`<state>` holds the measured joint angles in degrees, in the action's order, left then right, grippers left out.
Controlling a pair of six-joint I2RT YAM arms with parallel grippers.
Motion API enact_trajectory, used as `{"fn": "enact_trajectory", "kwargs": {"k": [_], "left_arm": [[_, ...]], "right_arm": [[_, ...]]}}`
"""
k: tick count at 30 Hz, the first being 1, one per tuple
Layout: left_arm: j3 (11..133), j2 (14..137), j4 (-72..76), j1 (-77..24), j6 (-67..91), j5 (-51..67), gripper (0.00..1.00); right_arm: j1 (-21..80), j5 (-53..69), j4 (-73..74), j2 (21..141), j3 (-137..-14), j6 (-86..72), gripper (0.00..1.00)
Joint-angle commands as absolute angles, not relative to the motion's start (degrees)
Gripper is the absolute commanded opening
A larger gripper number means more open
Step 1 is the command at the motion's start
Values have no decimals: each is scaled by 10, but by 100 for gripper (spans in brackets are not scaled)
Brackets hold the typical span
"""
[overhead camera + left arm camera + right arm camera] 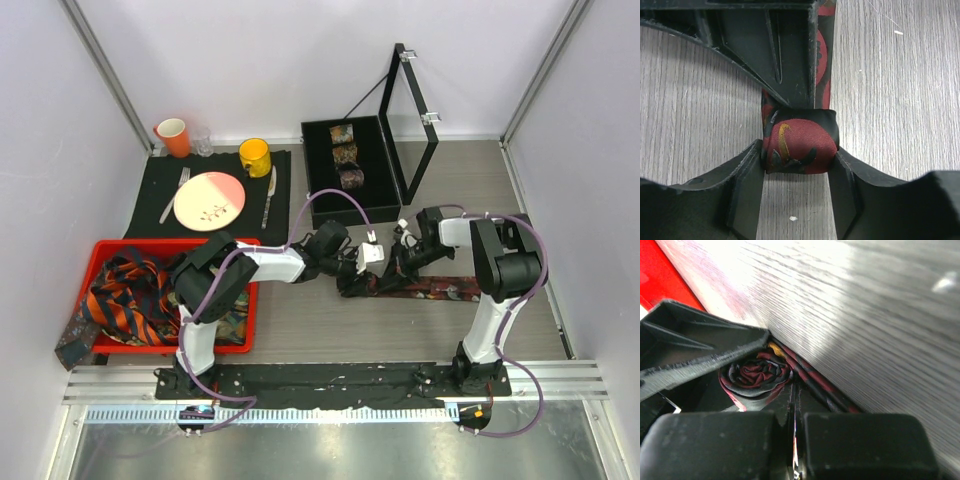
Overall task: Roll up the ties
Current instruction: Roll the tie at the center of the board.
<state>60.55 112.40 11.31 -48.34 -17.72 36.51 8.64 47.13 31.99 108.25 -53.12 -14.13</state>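
left jaws clamp red tie coil (800, 142); right jaws closed.

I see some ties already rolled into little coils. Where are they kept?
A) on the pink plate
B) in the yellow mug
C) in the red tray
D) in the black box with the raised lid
D: three rolled ties sit in a row inside the black box, whose lid stands up, while the red tray holds only loose ties.

Left jaws half-spread, right jaws together
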Motion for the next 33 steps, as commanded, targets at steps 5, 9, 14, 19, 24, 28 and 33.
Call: {"fn": "enact_trajectory", "kwargs": {"k": [5, 9, 14, 19, 24, 28, 33], "left_arm": [[589, 1115, 103, -501, -199, 315, 43], [589, 1101, 37, -503, -226, 255, 26], [571, 1075, -70, -502, -293, 213, 14], [593, 1085, -147, -503, -310, 187, 9], [614, 1104, -164, -504, -307, 177, 7], [627, 1112, -170, -505, -309, 173, 7], [635, 1119, -177, -505, -311, 176, 7]], "right_arm": [[148, 335, 215, 1139, -530, -156, 1], [158, 366, 204, 1137, -532, -167, 1], [152, 390, 230, 1097, -535, -151, 4], [133, 439, 286, 1051, -545, -131, 22], [114, 476, 324, 1000, -547, -113, 35], [114, 503, 336, 983, -541, -128, 43], [120, 524, 309, 977, -528, -157, 47]]}}
